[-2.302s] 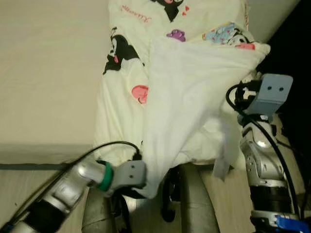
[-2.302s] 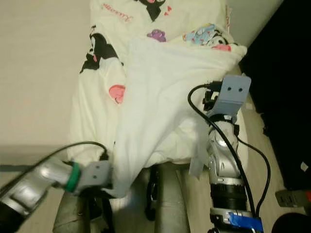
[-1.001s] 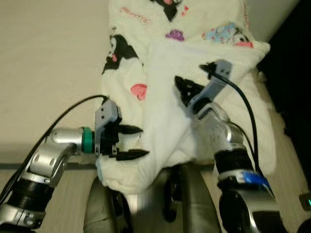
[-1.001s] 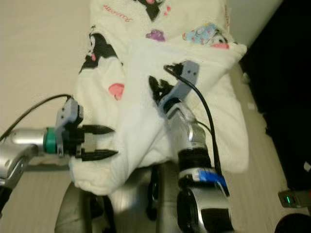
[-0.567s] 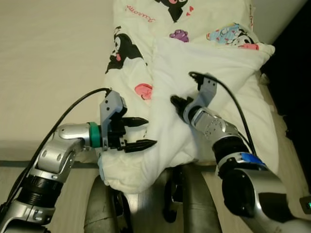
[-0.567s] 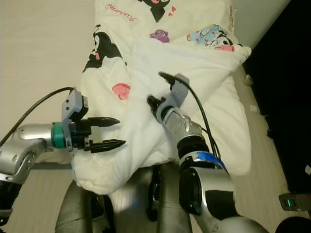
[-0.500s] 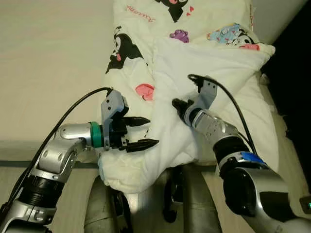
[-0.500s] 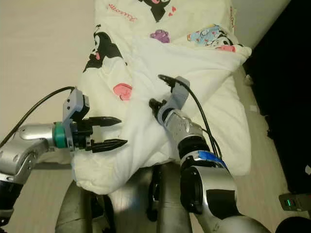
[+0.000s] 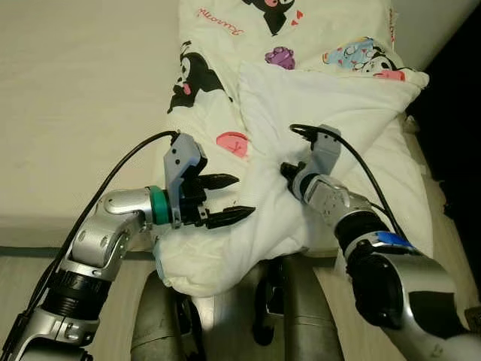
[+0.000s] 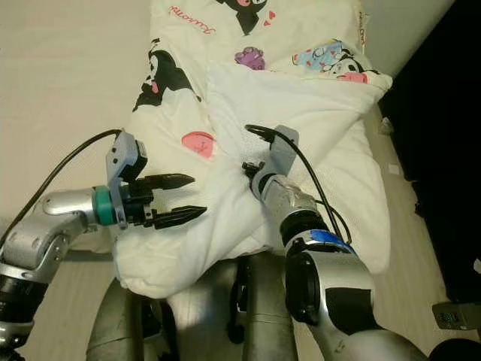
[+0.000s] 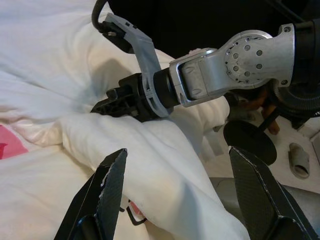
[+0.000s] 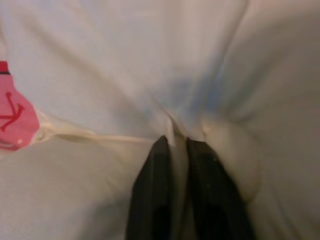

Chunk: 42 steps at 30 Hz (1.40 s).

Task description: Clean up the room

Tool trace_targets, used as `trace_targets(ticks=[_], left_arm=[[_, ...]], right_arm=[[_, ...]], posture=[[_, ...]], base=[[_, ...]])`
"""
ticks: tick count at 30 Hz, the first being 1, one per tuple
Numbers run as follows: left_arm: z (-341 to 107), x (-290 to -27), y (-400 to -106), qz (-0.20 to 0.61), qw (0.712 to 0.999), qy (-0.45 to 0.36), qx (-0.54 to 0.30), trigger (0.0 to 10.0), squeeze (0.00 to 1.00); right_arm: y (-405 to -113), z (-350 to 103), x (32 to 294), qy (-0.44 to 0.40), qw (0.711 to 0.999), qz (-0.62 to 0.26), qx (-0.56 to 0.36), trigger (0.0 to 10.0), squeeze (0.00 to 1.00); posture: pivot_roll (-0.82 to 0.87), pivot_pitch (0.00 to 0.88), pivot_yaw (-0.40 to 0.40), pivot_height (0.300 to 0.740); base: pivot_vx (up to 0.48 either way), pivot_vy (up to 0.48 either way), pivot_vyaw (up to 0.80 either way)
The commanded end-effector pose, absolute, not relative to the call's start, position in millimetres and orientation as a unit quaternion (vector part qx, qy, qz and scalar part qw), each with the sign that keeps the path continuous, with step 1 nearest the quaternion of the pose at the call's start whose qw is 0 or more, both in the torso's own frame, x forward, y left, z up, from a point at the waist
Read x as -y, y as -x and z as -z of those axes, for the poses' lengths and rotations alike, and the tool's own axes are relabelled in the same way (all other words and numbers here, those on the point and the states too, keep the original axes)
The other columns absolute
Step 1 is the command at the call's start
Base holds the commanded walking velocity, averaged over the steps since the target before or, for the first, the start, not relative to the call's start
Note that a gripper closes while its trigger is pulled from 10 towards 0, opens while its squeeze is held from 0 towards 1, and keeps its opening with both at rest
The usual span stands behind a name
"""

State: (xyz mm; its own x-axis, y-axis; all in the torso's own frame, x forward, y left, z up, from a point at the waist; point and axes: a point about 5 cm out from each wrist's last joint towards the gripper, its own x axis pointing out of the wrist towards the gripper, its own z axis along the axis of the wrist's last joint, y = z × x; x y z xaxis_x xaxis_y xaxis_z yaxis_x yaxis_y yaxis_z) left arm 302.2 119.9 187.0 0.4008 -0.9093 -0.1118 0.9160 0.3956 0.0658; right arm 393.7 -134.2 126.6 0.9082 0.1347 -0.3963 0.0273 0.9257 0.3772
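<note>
Blanket (image 9: 331, 98): soft, light, limp; best gathered at folds. Right gripper (image 12: 175, 150) pinching a fold; left gripper (image 9: 233, 199) spread, empty, just left.

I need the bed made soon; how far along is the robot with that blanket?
Early stage. Done: nothing folded flat; the white cartoon-print blanket lies bunched on the beige bed. In hand: the right gripper pinches a fold. Left: the open left gripper has yet to grasp, then spreading.
</note>
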Motion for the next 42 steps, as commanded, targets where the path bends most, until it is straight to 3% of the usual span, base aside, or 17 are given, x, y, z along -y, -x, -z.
trace_targets(ticks=[1,4,8,14,17,21,26,35,37,38,39,40,42], left_arm=[[-184.7,-118.5,-302.3,0.546,0.835,-0.058,-0.034,10.0,0.0],[-185.1,-118.2,-303.0,0.544,0.837,-0.058,-0.034,10.0,0.0],[-185.6,-119.1,-304.2,0.537,0.841,-0.061,-0.033,10.0,0.0],[-185.3,-120.1,-304.5,0.535,0.842,-0.063,-0.033,10.0,0.0],[-185.0,-119.0,-306.1,0.535,0.841,-0.066,-0.033,10.0,0.0],[-183.4,-112.6,-309.1,0.54,0.839,-0.066,-0.03,10.0,0.0],[-182.3,-109.5,-308.5,0.545,0.836,-0.065,-0.029,10.0,0.0],[-182.5,-109.5,-310.0,0.544,0.836,-0.067,-0.029,10.0,0.0],[-182.5,-109.7,-311.1,0.543,0.836,-0.068,-0.028,10.0,0.0],[-182.3,-109.4,-311.5,0.543,0.837,-0.068,-0.028,10.0,0.0],[-182.3,-109.4,-311.5,0.543,0.837,-0.068,-0.028,10.0,0.0],[-181.9,-108.9,-311.8,0.543,0.837,-0.069,-0.028,10.0,0.0],[-181.7,-108.3,-312.0,0.543,0.836,-0.069,-0.028,10.0,0.0]], right_arm=[[-388.1,-113.4,144.3,-0.194,0.953,-0.003,-0.233,0.0,0.0],[-388.8,-114.7,146.0,-0.196,0.953,0.0,-0.229,0.0,0.0],[-398.6,-138.8,153.5,-0.108,0.982,-0.01,-0.156,0.0,0.0],[-399.6,-143.6,153.9,-0.1,0.985,-0.014,-0.136,0.0,0.0],[-388.1,-136.0,155.2,-0.096,0.989,-0.005,-0.112,0.0,0.0],[-344.1,-117.4,159.7,-0.101,0.989,0.048,-0.093,0.0,0.0],[-320.8,-120.0,153.8,-0.097,0.991,0.065,-0.069,0.0,0.0],[-313.4,-130.9,156.8,-0.08,0.993,0.079,-0.036,0.0,0.0],[-313.1,-133.5,183.1,-0.081,0.984,0.15,-0.042,0.0,0.0],[-316.4,-134.4,185.0,-0.064,0.988,0.13,-0.048,2.3,0.0],[-316.4,-134.4,185.0,-0.064,0.988,0.13,-0.048,2.3,0.0],[-319.1,-137.2,184.4,-0.048,0.992,0.11,-0.049,10.0,0.0],[-322.9,-142.8,183.1,-0.037,0.994,0.092,-0.038,10.0,0.0]], posture=[[-0.04,0.265,-0.021,0.61],[-0.04,0.265,-0.021,0.61],[-0.04,0.26,-0.027,0.61],[-0.05,0.261,-0.031,0.61],[-0.07,0.262,-0.041,0.61],[-0.09,0.256,-0.043,0.61],[-0.1,0.253,-0.044,0.61],[-0.1,0.253,-0.043,0.61],[-0.09,0.254,-0.04,0.61],[-0.09,0.254,-0.038,0.61],[-0.09,0.254,-0.038,0.61],[-0.09,0.254,-0.035,0.61],[-0.09,0.254,-0.034,0.61]], base=[[0.0,0.0,0.0],[0.0,0.0,0.0],[0.0,0.0,0.0],[0.0,0.0,0.0],[0.0,0.0,0.0],[0.0,0.0,0.0],[0.0,0.0,0.0],[0.0,0.0,0.0],[0.0,0.0,0.0],[0.0,0.0,0.0],[0.0,0.0,0.0],[0.0,0.0,0.0],[0.0,0.0,0.0]])
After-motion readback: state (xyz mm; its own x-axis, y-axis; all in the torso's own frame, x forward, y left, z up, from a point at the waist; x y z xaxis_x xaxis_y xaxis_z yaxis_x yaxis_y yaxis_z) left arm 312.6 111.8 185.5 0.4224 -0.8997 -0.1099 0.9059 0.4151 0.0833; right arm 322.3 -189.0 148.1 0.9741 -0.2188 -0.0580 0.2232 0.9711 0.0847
